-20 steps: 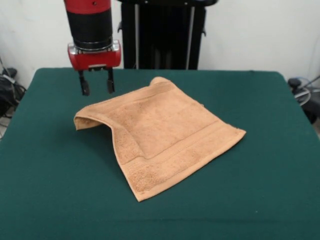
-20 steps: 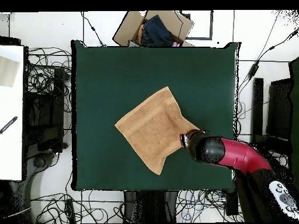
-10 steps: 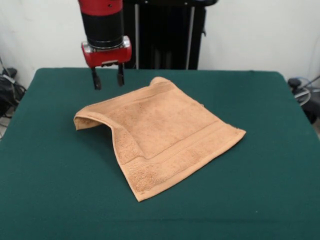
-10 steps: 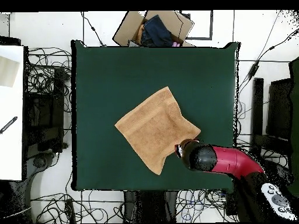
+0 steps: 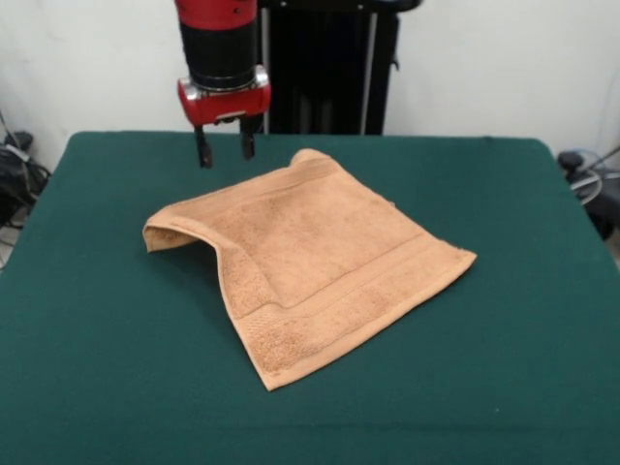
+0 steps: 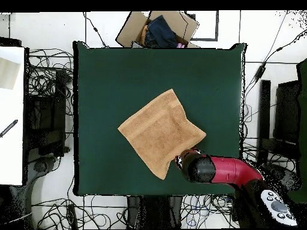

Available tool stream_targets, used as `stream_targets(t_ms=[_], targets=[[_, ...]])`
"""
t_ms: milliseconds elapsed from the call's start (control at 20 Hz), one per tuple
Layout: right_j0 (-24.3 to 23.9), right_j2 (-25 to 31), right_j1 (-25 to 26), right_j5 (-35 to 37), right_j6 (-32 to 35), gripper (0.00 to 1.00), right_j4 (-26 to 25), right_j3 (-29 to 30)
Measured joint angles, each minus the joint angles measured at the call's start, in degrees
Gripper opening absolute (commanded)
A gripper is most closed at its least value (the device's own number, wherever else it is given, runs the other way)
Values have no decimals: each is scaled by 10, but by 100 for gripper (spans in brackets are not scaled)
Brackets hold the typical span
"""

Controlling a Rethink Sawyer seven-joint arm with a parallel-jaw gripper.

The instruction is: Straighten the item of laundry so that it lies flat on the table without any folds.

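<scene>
Nearest in the front view, a wide bare stretch of the table (image 5: 116,387) is seen, its dark green top running out to both sides. Beyond that strip, the item of laundry (image 5: 310,262) is found around the middle of the table, a peach-orange terry towel turned like a diamond, with one corner pointing near and another pointing right. A woven band stripe is seen running parallel to its near right edge. Most of the cloth is spread flat, but its left portion is not: a fold is raised there, the left corner is curled over so that a small hollow is left beneath it, and a shadow is cast on the green surface under that flap. At the far corner of the towel a small bump is lifted off the table.

Farther back and to the left of that far corner, the gripper (image 5: 224,154) is held above the table, hung from the red and black arm. Its two dark fingers (image 5: 203,153) are pointed straight down and parted, with nothing between them, and no contact with the cloth is made. In the overhead view the arm's end is seen just beside one edge of the towel (image 6: 160,132), toward the side nearest the robot's base.
</scene>
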Motion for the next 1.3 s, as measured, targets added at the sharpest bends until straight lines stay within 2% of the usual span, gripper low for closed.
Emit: stream_targets(t_ms=[600,900,1000,1100,1300], targets=[[-6,-11,44,-87,0,100,-30,1],[-68,9,71,-117,0,100,-38,17],[-114,28,86,-120,0,100,-44,23],[-148,40,101,-129,0,100,-53,27],[-183,48,128,-164,0,100,-83,30]])
